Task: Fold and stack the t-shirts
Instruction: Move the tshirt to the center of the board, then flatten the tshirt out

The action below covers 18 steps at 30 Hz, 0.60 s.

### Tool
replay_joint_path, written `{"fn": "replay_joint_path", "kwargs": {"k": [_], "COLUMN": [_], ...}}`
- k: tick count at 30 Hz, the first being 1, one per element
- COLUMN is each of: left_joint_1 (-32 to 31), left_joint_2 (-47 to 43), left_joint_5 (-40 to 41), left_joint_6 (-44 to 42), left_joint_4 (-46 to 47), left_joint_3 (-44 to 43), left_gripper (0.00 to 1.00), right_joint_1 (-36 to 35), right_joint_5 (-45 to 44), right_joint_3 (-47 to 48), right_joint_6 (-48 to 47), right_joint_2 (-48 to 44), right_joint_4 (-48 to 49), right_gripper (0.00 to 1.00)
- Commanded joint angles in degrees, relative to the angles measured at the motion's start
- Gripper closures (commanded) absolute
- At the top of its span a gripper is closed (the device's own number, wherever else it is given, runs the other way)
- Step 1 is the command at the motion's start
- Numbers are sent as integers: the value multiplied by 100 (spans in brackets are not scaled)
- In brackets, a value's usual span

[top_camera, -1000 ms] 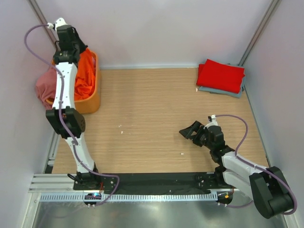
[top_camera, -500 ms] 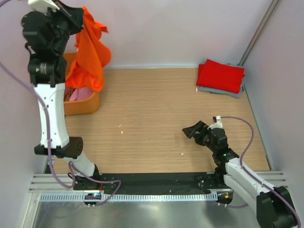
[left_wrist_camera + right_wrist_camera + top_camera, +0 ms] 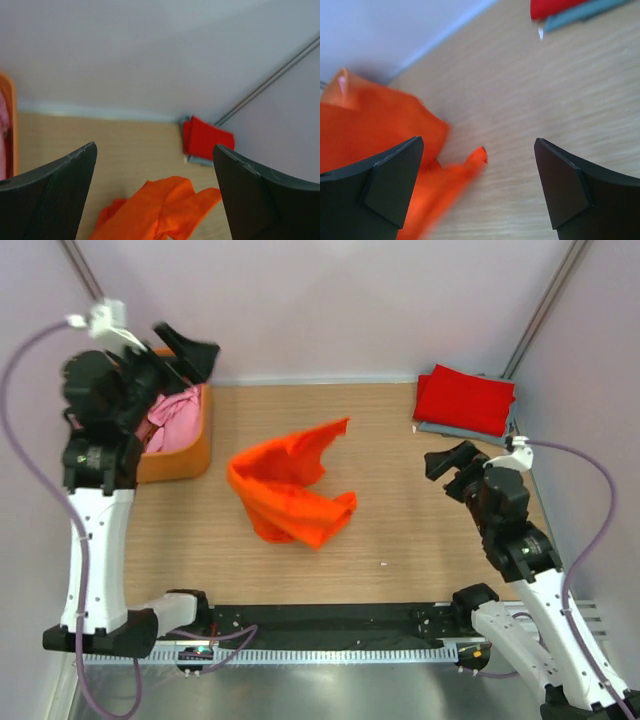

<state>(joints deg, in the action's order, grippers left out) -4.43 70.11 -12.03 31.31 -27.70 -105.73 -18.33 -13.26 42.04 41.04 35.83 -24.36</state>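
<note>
The orange t-shirt [image 3: 290, 495] lies in a crumpled heap with one corner flung out toward the far wall. It is on the open tabletop [image 3: 400, 550], below and ahead of the left gripper [image 3: 188, 348] and well off to the left of the right gripper [image 3: 455, 462]. Half a second ago it hung from the left gripper above the tub [image 3: 185, 458]. Now that gripper is raised over the tub with its jaws spread wide and nothing between them, so the shirt has been let go and thrown clear. The right wrist view shows its edge blurred, so it may not have settled. The right arm has lifted from its low pose, and its gripper, jaws also wide and empty, faces the heap without touching it. Behind the right gripper, in the far corner, a folded red t-shirt [image 3: 465, 400] rests on a folded grey-blue t-shirt [image 3: 478, 434]. A pink t-shirt [image 3: 170, 420] shows in the tub beneath the left gripper. I judge that two shirts are done, the orange one is ready to be flattened and folded, and at least one remains to fetch.
</note>
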Motion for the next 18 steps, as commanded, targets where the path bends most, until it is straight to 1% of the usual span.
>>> {"fn": "replay_joint_path", "kwargs": {"k": [1, 2, 3, 5, 6, 7, 8, 9, 10, 11, 12, 13, 14, 15, 18], "left_joint_1": [-14, -23, -23, -23, -23, -23, -23, -23, -23, -23, -32, -67, -111, -172, -602], "left_joint_2": [-74, -433, -811, -971, -1225, -1297, -1367, -1464, -1543, -1596, -1727, -1781, -1825, -1860, -2018], "left_joint_5": [-546, -502, -223, -90, 7, -27, -53, -62, -80, -115, -202, -247, -273, -291, -55], "left_joint_6": [16, -28, -150, -195, -248, -292, -388, -415, -433, -433, -346, -258, -170, 5, 138], "left_joint_4": [-965, -930, -886, -947, -1061, -1123, -1193, -1359, -1404, -1413, -1413, -1405, -1352, -1326, -1281], "left_joint_3": [1952, 2317, 2842, 3233, 3391, 3662, 3787, 3910, 4198, 4358, 4507, 4796, 4938, 5053, 5457], "left_gripper": [0, 0, 0, 0, 0, 0, 0, 0, 1, 3, 5, 6, 7, 9, 10], "right_joint_1": [-31, -39, -31, -39, -39, -48, -57, -127, -206, -467, -618, -776, -1091, -1198, -1314], "right_joint_5": [-706, -592, -173, 356, 681, 971, 1557, 1693, 1747, 1687, 1599, 1502, 1441, 1353, 1483], "right_joint_3": [848, 989, 973, 912, 868, 780, 579, 447, 341, 227, 234, 287, 452, 550, 840], "right_joint_6": [-324, -394, -456, -474, -422, -378, -334, -237, -210, -210, -262, -289, -333, -377, -491], "right_joint_2": [186, 248, 318, 476, 573, 678, 810, 1046, 1214, 1389, 1826, 2066, 2303, 2827, 3533], "right_joint_4": [-1272, -1264, -1125, -957, -887, -695, -580, -457, -282, -254, -245, -253, -253, -236, 228], "right_gripper": [0, 0, 0, 0, 2, 3, 4, 5, 4, 4, 4, 5, 4, 4, 5]}}
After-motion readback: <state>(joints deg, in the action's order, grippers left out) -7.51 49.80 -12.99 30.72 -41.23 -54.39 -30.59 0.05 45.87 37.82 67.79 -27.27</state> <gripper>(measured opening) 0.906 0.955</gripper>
